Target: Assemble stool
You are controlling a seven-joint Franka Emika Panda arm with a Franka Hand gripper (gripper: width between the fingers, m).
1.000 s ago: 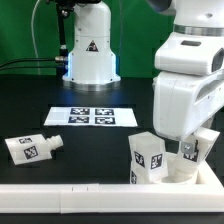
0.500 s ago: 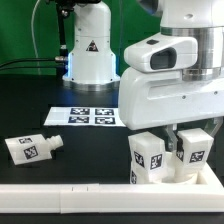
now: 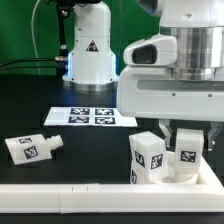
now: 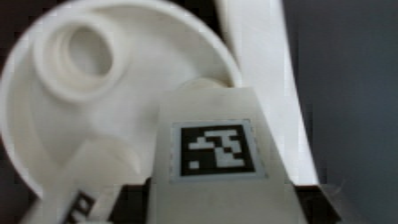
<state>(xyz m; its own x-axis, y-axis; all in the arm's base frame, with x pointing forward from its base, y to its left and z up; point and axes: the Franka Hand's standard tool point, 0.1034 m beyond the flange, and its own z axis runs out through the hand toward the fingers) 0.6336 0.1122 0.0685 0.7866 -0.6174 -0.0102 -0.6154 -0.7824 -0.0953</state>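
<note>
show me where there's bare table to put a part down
Bare table between the lying leg and the upright leg, bordered by the marker board and rail. Crowded at the exterior view's right, where the hand grips a second leg.

The seat (image 3: 190, 176) is a thick white round disc lying flat at the counter's front edge, toward the exterior view's right. The wrist view shows an open round socket (image 4: 89, 45) in its top. One leg (image 3: 148, 159), stubby, white and tagged, stands upright on the seat. A second leg (image 3: 188, 155) stands upright just beside it, over the seat. A third leg (image 3: 30, 148) lies on its side near the front edge, toward the exterior view's left.
</note>
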